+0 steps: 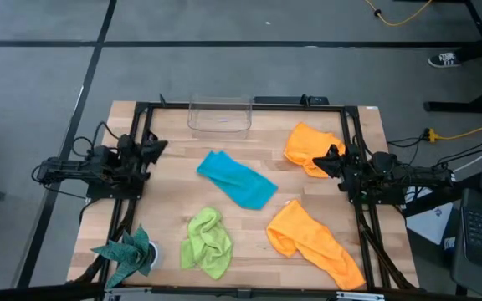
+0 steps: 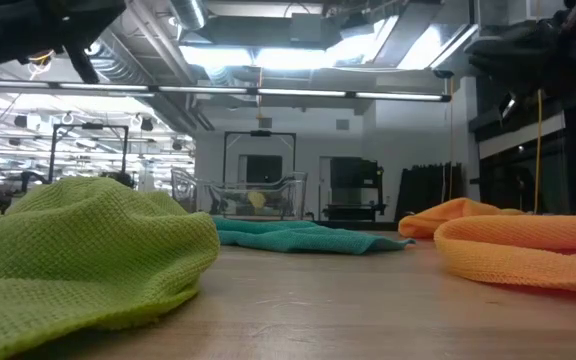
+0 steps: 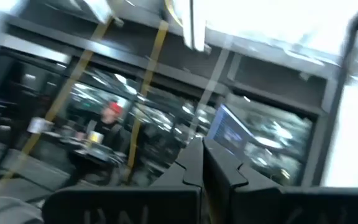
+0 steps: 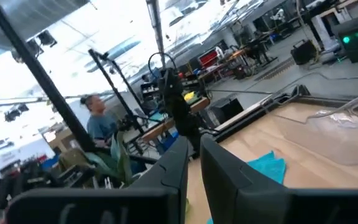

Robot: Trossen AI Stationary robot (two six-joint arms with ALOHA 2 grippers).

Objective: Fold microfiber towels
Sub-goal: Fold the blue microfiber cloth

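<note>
High view: all four towels show together on the table (image 1: pixel 174 180), with both arms drawn back to its side edges.
Low view: from table height the lime-green towel (image 2: pixel 78 250) fills the near foreground, the turquoise towel (image 2: pixel 303 237) lies flat farther back, and orange cloth (image 2: pixel 528 250) piles up on the other side; both arms' fingers show at the top.
Left wrist view: aims up into the room, where a person (image 3: pixel 107 134) sits at a desk; no towel is in sight.
Right wrist view: shows a corner of the turquoise towel (image 4: pixel 267 167) and the clear bin's (image 4: pixel 347 134) edge beyond its fingers, and a person (image 4: pixel 97 121) in the room.
Left fingers (image 1: pixel 159 148): pressed together, holding nothing, well apart from every towel.
Right fingers (image 1: pixel 326 157): nearly closed, nothing between them, at the edge of the far orange towel (image 1: pixel 308 146).
Turquoise towel (image 1: pixel 237 180): mid-table, spread at a slant.
Lime-green towel (image 1: pixel 207 242): crumpled near the front edge.
Near orange towel (image 1: pixel 312 242): stretched toward the front right corner.
Clear bin (image 1: pixel 220 115): at the table's far edge.
Dark teal spiky plant (image 1: pixel 128 253): at the front left corner.
</note>
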